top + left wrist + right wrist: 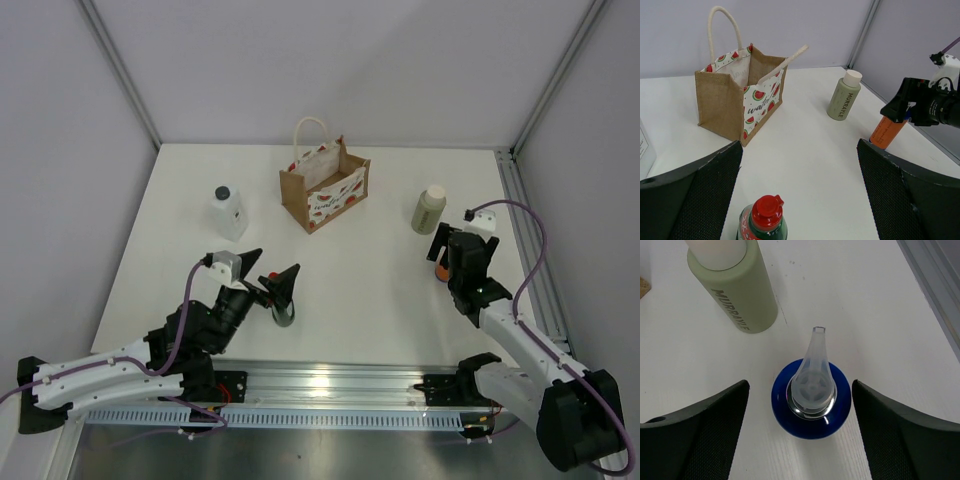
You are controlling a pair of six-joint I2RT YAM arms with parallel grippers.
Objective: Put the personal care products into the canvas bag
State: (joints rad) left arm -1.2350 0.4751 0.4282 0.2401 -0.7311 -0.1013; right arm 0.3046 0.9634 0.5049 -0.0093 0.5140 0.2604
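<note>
The right claw [799, 385] stood partly spread, one finger on each side of the orange bottle [807, 422]. The bottle's blue cap sat upright between the fingers, and a gap showed at the left finger. Ahead and to the left of this claw stood the beige-olive bottle [740, 295]. The left claw [799, 145] gaped wide above the dark green bottle [765, 220], its red cap untouched. Beyond that claw's fingertips, to the left, the canvas bag [720, 105] stood open on the table [810, 150].

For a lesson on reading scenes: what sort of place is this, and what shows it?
Probably a robot test cell: a white table walled by grey panels, left arm and right arm bolted to a rail at its near edge, and a canvas bag as prop.
</note>
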